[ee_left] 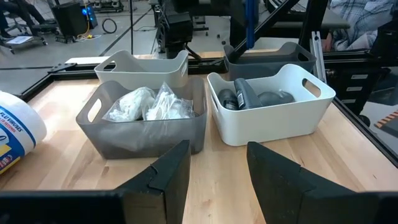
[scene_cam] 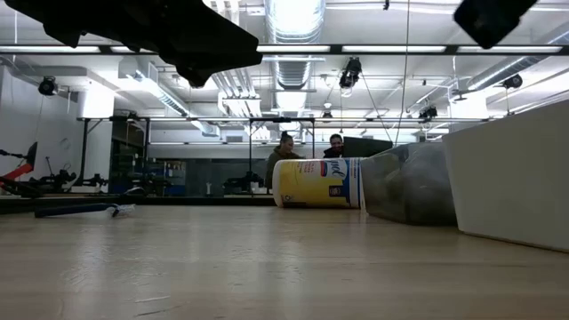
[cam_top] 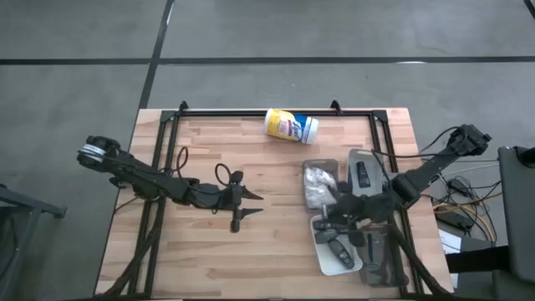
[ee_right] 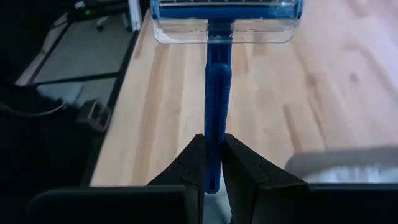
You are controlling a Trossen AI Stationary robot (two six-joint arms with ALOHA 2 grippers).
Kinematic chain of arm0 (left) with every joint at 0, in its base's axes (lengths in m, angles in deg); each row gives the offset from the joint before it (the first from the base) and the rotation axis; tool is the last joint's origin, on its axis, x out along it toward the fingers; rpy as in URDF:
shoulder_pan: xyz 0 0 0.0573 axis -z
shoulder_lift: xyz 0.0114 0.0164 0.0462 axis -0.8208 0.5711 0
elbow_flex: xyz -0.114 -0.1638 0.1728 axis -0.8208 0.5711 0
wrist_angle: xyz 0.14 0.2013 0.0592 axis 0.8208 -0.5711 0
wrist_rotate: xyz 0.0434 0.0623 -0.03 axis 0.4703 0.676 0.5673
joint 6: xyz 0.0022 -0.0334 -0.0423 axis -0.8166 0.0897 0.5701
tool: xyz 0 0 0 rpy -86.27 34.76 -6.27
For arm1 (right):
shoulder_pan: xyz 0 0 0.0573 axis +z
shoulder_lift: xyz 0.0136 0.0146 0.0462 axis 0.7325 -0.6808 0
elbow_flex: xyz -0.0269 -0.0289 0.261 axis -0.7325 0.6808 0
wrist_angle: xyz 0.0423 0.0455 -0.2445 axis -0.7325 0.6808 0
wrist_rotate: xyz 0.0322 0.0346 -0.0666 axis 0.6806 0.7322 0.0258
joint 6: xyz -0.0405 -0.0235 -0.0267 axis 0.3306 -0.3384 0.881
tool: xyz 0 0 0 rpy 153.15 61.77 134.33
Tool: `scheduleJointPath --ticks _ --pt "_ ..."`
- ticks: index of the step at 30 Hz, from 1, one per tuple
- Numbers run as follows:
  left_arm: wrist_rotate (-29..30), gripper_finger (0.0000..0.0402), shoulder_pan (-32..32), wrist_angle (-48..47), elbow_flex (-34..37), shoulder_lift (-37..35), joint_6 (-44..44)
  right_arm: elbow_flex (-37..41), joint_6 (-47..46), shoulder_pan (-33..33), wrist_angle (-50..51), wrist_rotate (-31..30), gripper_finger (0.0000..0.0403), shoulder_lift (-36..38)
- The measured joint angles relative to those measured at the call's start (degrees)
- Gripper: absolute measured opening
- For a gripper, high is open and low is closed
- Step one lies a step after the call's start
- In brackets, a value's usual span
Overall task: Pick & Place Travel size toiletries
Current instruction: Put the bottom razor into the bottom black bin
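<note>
Right wrist view pretty much gives it away: the right gripper (ee_right: 211, 163) has its two fingers pinched tight on the handle of a blue razor (ee_right: 217, 93), whose clear-capped head sticks out ahead of the fingers over bare wood near the table edge. From the high view, that gripper (cam_top: 328, 222) hangs over the cluster of bins on the right side of the table (cam_top: 251, 259), between the grey bin (cam_top: 321, 185) and the white bin (cam_top: 336, 247). The grey bin has white crinkly packets (ee_left: 149, 104) in it, and the white bin holds dark grey tubes (ee_left: 245, 96), which the left wrist view shows nicely. Another pale bin (ee_left: 142, 63) and a dark grey one (ee_left: 268, 52) sit just behind those two. The left gripper (cam_top: 247, 206) is parked around the middle of the table, well apart from the bins, with its fingers (ee_left: 165, 177) spread and nothing between them. A yellow-and-white canister (cam_top: 291, 126) lies on its side near the far edge. Two people (scene_cam: 307, 153) show way off in the room behind in the low view.
</note>
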Motion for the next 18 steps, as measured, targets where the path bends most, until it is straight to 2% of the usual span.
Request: scheduleJointPath --ticks 7,18 --pt "0.0 0.0165 0.03 0.07 0.0 0.0 -0.01 0.15 -8.87 6.26 7.93 0.45 0.0034 3.92" --pt "0.0 0.0165 0.03 0.07 0.0 0.02 -0.01 0.42 -25.23 18.13 15.26 0.54 0.0034 4.37"
